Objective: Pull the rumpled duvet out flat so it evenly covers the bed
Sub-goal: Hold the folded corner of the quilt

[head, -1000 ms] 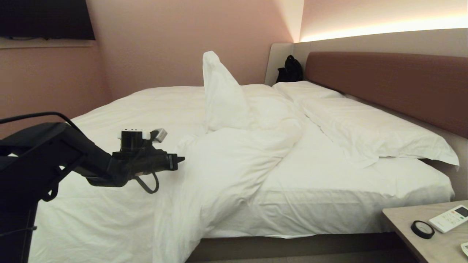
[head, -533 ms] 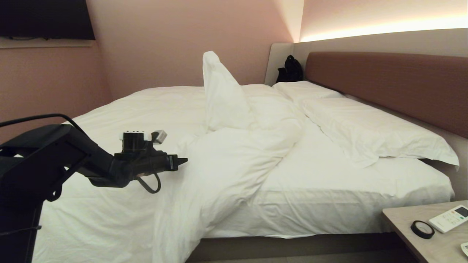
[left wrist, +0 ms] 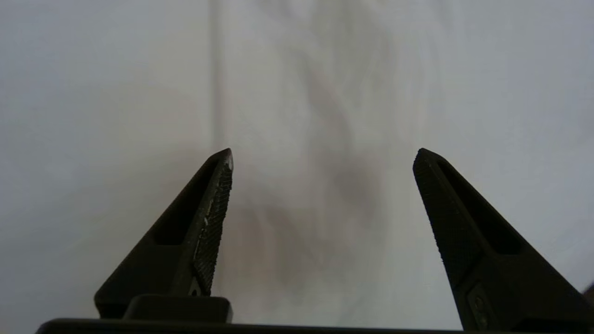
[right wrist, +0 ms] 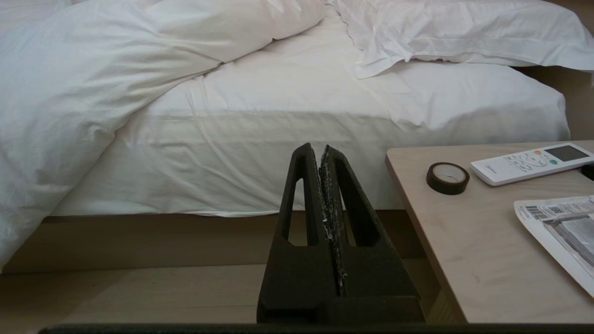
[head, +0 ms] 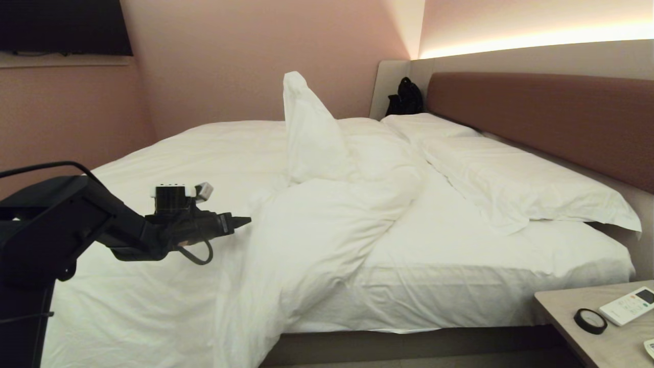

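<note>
The left claw [head: 244, 221] hovers spread and empty over the rumpled duvet [head: 306, 225] on the bed [head: 460, 266], the right claw [right wrist: 321, 153] pressed together.

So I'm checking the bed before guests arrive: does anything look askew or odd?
Yes. The puffy white duvet is bunched toward the middle, one corner standing up in a peak, leaving the white-sheeted bed bare below the flat white pillows. One edge trails over the near side.

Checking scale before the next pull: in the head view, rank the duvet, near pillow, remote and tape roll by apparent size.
1. duvet
2. near pillow
3. remote, partly cut off at the picture's edge
4. tape roll
</note>
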`<state>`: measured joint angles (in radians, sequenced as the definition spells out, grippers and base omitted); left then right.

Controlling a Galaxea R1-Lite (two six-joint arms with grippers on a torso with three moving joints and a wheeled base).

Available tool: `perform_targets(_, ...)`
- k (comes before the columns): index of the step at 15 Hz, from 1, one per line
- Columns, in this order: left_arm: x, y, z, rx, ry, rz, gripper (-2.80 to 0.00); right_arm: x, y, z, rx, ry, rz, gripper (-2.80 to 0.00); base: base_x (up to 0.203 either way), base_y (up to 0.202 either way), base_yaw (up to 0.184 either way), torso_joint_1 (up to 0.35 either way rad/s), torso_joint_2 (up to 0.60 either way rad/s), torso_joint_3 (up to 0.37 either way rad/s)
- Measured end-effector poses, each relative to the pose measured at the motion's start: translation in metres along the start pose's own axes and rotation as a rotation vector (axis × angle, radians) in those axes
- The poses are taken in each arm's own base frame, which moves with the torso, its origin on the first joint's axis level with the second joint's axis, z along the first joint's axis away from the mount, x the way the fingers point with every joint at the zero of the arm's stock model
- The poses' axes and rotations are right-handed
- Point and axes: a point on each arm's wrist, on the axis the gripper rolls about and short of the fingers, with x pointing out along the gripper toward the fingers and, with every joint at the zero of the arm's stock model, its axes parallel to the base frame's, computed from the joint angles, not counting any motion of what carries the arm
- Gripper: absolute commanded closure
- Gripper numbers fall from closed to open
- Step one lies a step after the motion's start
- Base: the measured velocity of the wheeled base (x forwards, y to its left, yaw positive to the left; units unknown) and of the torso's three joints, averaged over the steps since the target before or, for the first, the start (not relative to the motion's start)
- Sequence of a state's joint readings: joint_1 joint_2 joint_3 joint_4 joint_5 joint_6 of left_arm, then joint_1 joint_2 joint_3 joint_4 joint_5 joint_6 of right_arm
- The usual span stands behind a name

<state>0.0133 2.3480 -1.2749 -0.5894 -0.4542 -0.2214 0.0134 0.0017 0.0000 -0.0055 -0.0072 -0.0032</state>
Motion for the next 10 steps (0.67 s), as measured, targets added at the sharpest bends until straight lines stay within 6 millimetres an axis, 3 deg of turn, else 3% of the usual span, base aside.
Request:
perform_targets(5,0.001,0.022,-0.002,0.013,-0.013,0.086,-2.80,0.000,0.000,0.000,0.000,0.000,0.001,0.00,0.000,0.000,0.000,0.000,0.00,0.000)
perform_targets(10,0.008,0.029,-0.004,0.054,-0.012,0.094,-2.80,0.000,0.000,0.000,-0.001,0.000,0.001,0.00,0.000,0.000,0.000,0.000,0.00,0.000)
